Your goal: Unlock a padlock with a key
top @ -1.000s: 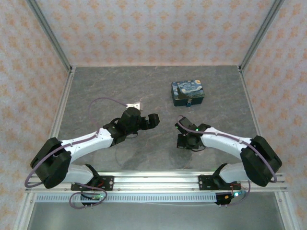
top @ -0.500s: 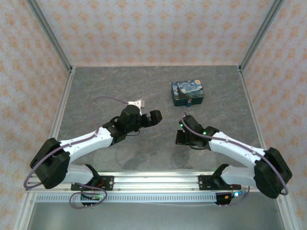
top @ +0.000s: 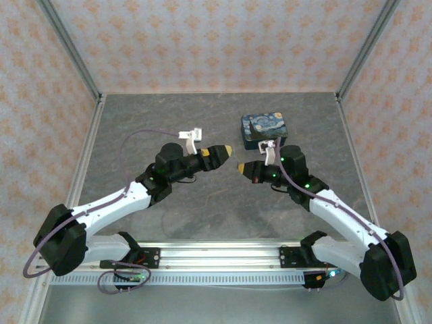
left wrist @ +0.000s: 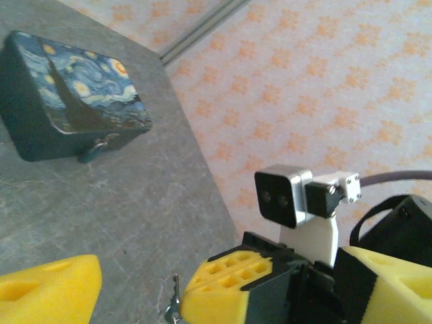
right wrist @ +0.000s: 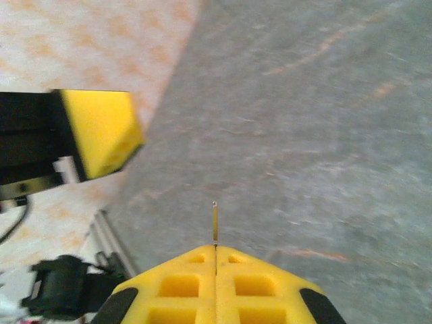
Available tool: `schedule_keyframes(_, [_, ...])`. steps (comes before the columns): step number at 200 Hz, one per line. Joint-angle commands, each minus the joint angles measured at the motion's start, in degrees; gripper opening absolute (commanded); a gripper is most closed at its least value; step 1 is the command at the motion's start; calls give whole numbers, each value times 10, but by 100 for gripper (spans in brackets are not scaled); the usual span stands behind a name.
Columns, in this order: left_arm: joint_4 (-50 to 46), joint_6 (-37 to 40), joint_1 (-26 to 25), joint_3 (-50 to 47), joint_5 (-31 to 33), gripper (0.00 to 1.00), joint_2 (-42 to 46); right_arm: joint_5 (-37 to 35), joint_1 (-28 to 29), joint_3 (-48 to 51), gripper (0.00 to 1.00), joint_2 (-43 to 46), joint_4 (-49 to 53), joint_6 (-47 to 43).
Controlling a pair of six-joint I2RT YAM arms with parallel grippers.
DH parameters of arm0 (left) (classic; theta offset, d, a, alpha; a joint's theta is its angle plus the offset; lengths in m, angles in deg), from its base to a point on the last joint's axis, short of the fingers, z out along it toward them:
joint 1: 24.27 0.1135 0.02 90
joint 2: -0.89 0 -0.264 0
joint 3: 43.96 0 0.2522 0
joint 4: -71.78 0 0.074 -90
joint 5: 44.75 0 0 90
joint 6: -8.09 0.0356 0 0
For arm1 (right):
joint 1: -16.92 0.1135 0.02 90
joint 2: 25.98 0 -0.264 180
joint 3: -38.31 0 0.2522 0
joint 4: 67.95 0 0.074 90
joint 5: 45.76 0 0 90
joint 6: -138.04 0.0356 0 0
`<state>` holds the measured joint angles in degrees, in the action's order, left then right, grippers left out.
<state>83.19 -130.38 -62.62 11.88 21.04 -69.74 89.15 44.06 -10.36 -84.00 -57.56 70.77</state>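
Both arms have stretched forward toward the tin [top: 264, 128]. The right gripper [top: 241, 167], which hung low and well short of the tin a second ago, now sits just on its near side. It is tip to tip with the left gripper [top: 228, 150], the two close but apart.

The right jaws are pressed together on the key [right wrist: 214, 221], and its thin blade sticks out past the yellow pads. The left jaws stand wide apart, one finger [left wrist: 47, 293] to each side of the key end in the left wrist view.

The padlock [left wrist: 91, 154] appears to sit against the tin's near edge, though it is too small there to say how it hangs.

The next move turns on the key's direction. Its long axis runs across the right gripper's fingertips, so the blade points off from the padlock rather than at it. The right arm is the nearer one to the tin. My guess is that the key must be swung round toward the tin, or taken by the open left jaws, before any insertion.
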Motion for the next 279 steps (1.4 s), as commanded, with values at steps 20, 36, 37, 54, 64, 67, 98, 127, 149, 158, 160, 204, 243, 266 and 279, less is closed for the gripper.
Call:
schedule_keyframes(20, [53,-2,3,31,-61,81,-6,123,-5,-30,0,18,-63,-17])
schedule_keyframes(36, [60,-3,2,38,-80,75,-17,130,-5,-34,0,18,-63,-15])
schedule_keyframes(37, [60,-3,2,38,-81,75,-18,130,-5,-34,0,18,-63,-14])
schedule_keyframes(54, [65,-2,1,43,-96,69,-30,132,-5,-35,0,18,-65,-12])
schedule_keyframes(64, [66,-1,1,44,-104,67,-35,131,-5,-35,0,18,-66,-9])
schedule_keyframes(67, [65,0,1,45,-105,66,-36,130,-5,-35,0,18,-67,-9])
schedule_keyframes(98, [51,8,-2,48,-109,62,-46,122,-5,-34,0,21,-74,-1])
schedule_keyframes(127, [52,9,-5,48,-111,57,-53,115,-5,-34,0,25,-76,3])
schedule_keyframes(149, [48,14,-8,50,-117,53,-56,107,-5,-33,0,27,-81,9])
schedule_keyframes(158, [47,16,-9,51,-119,51,-58,106,-5,-33,0,27,-82,12])
schedule_keyframes(160, [46,17,-9,51,-120,51,-57,105,-5,-33,0,27,-82,12])
schedule_keyframes(204, [41,21,-11,53,-122,40,-59,93,-5,-34,0,26,-84,16])
schedule_keyframes(243, [39,22,-12,53,-123,30,-60,78,-5,-31,0,23,-93,26])
schedule_keyframes(266, [36,24,-14,54,-122,28,-60,72,-5,-28,0,21,-105,35])
schedule_keyframes(279, [34,26,-15,54,-123,27,-60,70,-5,-27,0,21,-109,39])
